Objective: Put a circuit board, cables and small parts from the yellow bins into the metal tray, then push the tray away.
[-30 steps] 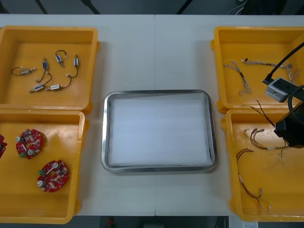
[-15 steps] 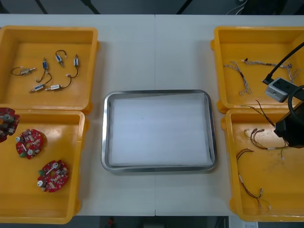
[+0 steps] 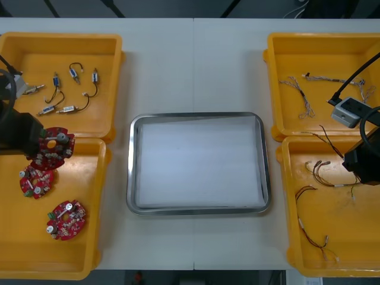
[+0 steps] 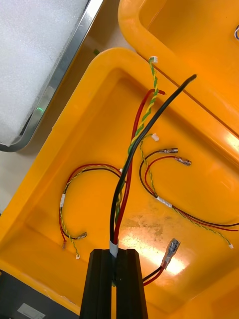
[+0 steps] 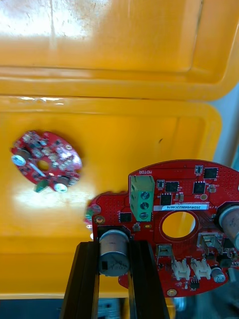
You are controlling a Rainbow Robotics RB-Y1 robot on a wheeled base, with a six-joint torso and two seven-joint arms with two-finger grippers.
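My left gripper [image 3: 44,144] [image 5: 113,243] is shut on a metal cylinder at the edge of a round red circuit board [image 3: 56,146] [image 5: 209,199], held over the wall between the two left yellow bins. Two more red boards [image 3: 37,180] [image 3: 65,219] lie in the near left bin [image 3: 89,249]; one of them [image 5: 46,160] lies beyond the fingers. My right gripper [image 4: 115,251] is shut on a bundle of black, red and yellow cables [image 4: 130,164] over the near right bin [image 3: 356,237] [image 4: 59,149]. The metal tray [image 3: 196,116], white inside, sits mid-table.
Several small metal parts [image 3: 59,92] with black leads lie in the far left bin [image 3: 113,77]. Thin cables [image 3: 300,95] lie in the far right bin [image 3: 273,77]. More red and yellow cables [image 3: 312,228] [image 4: 74,199] lie loose in the near right bin. The tray's corner [image 4: 30,134] is near that bin.
My left arm came in from the left edge carrying the red board, moving right and toward the far bin wall. The right arm and its cables have not moved.
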